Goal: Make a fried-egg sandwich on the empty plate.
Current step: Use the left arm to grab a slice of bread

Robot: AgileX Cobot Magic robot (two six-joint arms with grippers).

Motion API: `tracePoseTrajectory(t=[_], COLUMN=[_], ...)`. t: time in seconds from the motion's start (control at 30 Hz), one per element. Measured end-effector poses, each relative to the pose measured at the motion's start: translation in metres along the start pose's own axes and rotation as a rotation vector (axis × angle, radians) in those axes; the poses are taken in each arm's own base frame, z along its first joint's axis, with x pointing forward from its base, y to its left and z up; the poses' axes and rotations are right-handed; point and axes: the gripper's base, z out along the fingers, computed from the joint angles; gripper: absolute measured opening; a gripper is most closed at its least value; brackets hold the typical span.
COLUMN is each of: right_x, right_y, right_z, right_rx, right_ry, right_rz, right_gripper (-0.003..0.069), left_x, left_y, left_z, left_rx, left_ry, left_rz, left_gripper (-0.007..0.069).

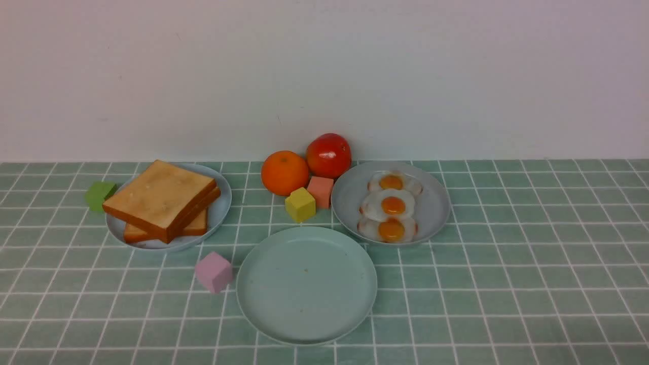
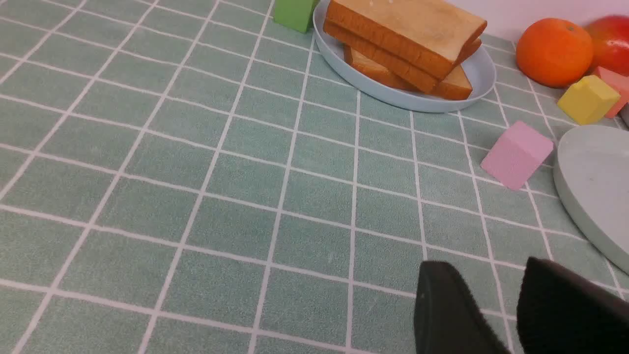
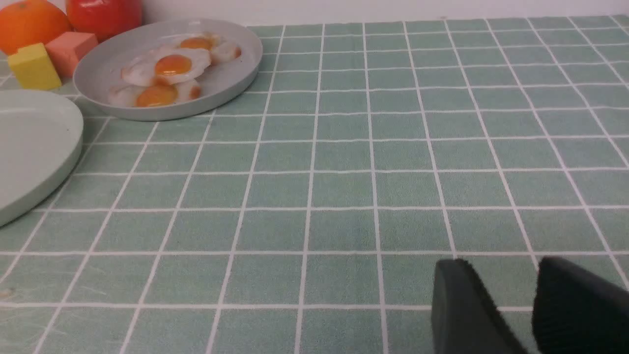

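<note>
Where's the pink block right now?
In the front view, the pink block sits on the checked cloth, just left of the pale green plate and nearer the robot than the toast.

The cloth (image 1: pixel 507 284) is green, crossed by a grid of whitish lines. The toast (image 1: pixel 159 197) is golden with brown crusts; its plate (image 1: pixel 220 218) is pale blue. The eggs (image 1: pixel 393 208) are white with orange yolks (glossy ones), on a grey plate (image 1: pixel 436 213). The empty plate (image 1: pixel 307 289) is pale mint. The blocks (image 1: pixel 300 205) are green, yellow, coral and pink.
</note>
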Motion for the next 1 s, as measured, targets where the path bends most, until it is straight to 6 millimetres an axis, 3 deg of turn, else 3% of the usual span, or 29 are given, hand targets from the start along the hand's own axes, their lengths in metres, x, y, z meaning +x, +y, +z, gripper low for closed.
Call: tracePoseTrajectory(t=[1.0], right_x=[0.0000], right_y=[0.0000], right_z=[0.0000], right_rx=[0.000], right_ry=[0.000], right_rz=[-0.001], right_gripper=[0.0241], left_x=[-0.0022], left_y=[-0.0014], left_z=[0.0000], left_rx=[0.016], left_ry=[-0.024], left_rz=[-0.038], left_gripper=[0.0238])
